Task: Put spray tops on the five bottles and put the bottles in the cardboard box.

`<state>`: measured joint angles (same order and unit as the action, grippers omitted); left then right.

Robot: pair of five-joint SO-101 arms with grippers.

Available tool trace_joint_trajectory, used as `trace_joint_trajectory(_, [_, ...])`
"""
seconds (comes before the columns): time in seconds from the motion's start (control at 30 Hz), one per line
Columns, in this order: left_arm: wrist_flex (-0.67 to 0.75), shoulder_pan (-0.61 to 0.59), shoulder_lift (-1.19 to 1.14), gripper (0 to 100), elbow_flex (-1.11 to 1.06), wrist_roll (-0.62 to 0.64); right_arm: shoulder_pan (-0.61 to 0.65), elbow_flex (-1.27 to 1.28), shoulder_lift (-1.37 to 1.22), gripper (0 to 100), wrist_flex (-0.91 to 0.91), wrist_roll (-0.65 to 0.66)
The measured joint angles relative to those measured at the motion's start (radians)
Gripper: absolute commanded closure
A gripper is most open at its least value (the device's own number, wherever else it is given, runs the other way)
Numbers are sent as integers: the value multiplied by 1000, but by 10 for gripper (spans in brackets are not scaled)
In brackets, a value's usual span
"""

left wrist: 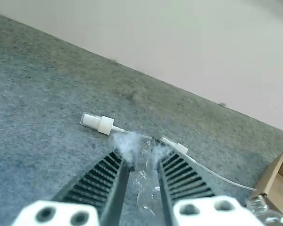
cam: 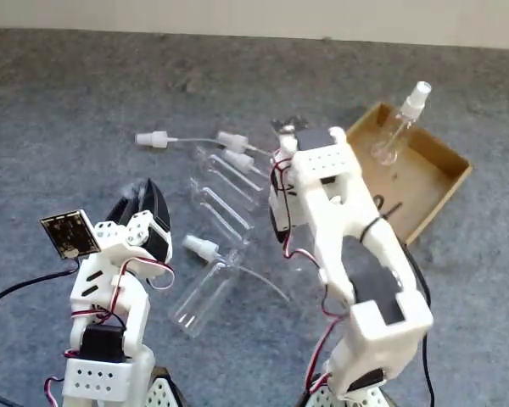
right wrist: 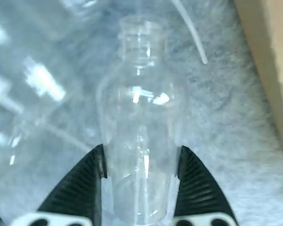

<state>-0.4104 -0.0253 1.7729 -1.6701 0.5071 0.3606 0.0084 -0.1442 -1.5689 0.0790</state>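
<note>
Clamping bottle (right wrist: 141, 103) body, right hand (right wrist: 141, 153); open neck pointing away.

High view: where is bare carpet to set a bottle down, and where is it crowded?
Bare: the carpet left of the lone spray top, and the strip right of the cardboard box. Crowded: the middle, where bottles and spray tops lie close together.

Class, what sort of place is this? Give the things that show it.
Likely a robot-training workbench: two white robot arms, grey carpet-like table cover, clear plastic bottles and an open brown cardboard box.
</note>
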Motion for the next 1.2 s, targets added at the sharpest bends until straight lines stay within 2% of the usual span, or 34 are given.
trace_joint_trajectory(0.2, [0,0,0,994,0,-14,2,0,163,989,-40,193])
trace_joint_trajectory(0.33, [0,25,0,994,0,-28,2,74,190,989,-41,255])
trace_joint_trajectory(0.53, [-14,38,0,994,0,-31,-55,259,175,981,87,370])
trace_joint_trajectory(0.67, [-14,37,0,994,0,-31,-84,358,169,880,167,451])
trace_joint_trajectory(0.77, [-14,37,0,994,0,-46,-81,382,169,818,183,477])
trace_joint_trajectory(0.93, [-14,37,0,994,0,-66,-81,384,169,810,189,486])
trace_joint_trajectory(1.07, [-14,37,0,994,0,-66,-78,384,169,806,259,486])
trace_joint_trajectory(1.2, [-14,38,0,994,0,-66,-37,408,164,728,310,486])
